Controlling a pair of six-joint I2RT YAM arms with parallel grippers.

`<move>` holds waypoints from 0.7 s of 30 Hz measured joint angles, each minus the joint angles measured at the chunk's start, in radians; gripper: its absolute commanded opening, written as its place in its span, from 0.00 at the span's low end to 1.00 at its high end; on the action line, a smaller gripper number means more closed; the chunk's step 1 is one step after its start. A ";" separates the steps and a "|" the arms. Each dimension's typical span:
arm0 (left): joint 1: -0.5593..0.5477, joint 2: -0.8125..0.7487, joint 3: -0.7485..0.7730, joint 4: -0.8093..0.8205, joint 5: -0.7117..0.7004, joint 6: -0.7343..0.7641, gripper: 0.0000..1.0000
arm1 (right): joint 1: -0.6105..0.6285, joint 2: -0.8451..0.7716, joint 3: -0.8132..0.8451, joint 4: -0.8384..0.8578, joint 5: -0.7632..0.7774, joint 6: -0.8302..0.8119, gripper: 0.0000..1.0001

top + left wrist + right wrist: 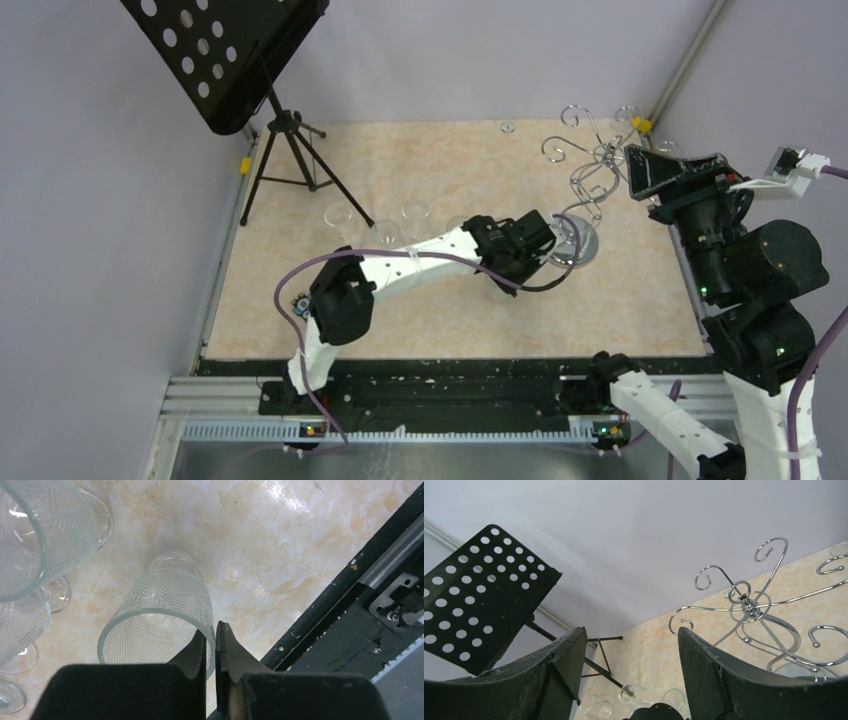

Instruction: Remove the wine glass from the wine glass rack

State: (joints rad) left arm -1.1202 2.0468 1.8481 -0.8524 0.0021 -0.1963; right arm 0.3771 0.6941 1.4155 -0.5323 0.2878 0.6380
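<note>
left gripper [211,630]: clenched on glass [165,595] rim, one finger inside the bowl
right gripper [630,630]: released, raised beside rack [749,605]
other glasses [35,535]: upright on table [260,540], near held glass

Right pincer [629,631] wide; wine glass rack [749,605] right, music stand [479,595] left.

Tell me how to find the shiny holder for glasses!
Look at the tan marbled table and go to its back right part. The wine glass rack stands there on a round mirrored base. Unlike the black music stand on the left, it is shiny silver wire with curly arms.
</note>
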 measured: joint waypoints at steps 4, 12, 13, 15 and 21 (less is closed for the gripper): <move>0.000 0.040 0.017 0.005 0.001 -0.006 0.14 | 0.000 0.000 0.000 -0.003 0.000 0.000 0.68; 0.000 0.040 0.029 0.005 -0.005 -0.009 0.46 | 0.000 0.000 0.000 -0.008 -0.002 0.000 0.68; 0.000 0.039 0.030 0.005 -0.008 -0.007 0.50 | 0.000 0.000 0.000 -0.008 -0.003 0.000 0.68; 0.000 0.031 0.030 0.004 -0.014 -0.006 0.56 | 0.000 0.000 0.000 -0.008 -0.007 -0.002 0.68; 0.000 -0.068 0.029 -0.001 -0.034 0.006 0.93 | 0.000 0.001 0.000 -0.014 -0.027 -0.010 0.68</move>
State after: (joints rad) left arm -1.1202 1.9793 1.8774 -0.8532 -0.0319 -0.1898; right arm 0.3771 0.6949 1.4155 -0.5461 0.2604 0.6277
